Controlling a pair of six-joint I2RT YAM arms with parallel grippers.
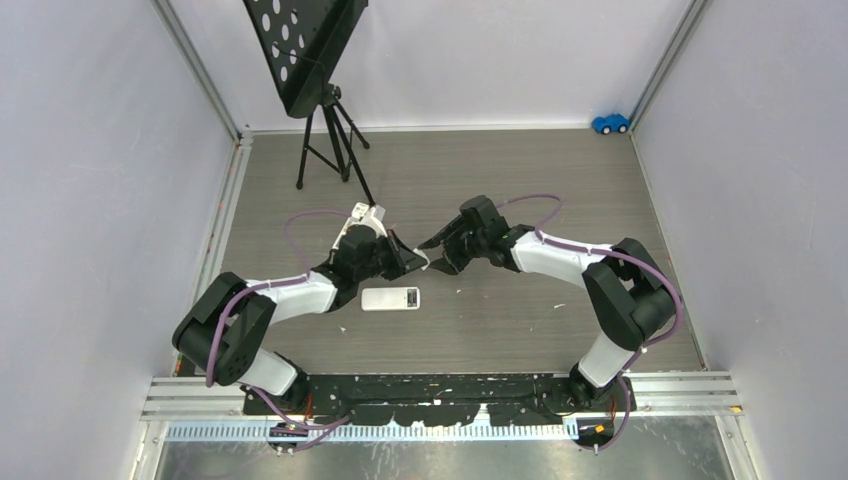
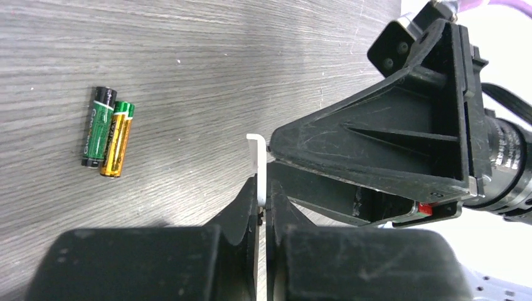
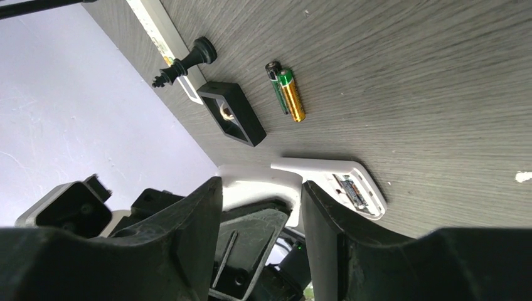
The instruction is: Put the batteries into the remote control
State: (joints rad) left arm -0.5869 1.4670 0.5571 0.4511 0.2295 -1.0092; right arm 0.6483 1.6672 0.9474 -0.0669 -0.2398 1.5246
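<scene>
My left gripper [image 2: 263,200] clamps the white cover [image 2: 256,150]. The right gripper [image 3: 262,185] straddles it, fingers parted; grip unclear to me. Remote [image 3: 359,185] half hidden.

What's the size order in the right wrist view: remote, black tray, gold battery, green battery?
1. remote, though it is nearest the camera and partly hidden
2. black tray
3. gold battery and green battery: alike, not ranked

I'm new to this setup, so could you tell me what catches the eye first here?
Mid-table, the left claw pinches a thin white cover that also sits between the fingers of the right claw. The white remote lies beside them with its compartment open, and two batteries lie side by side nearby.
</scene>
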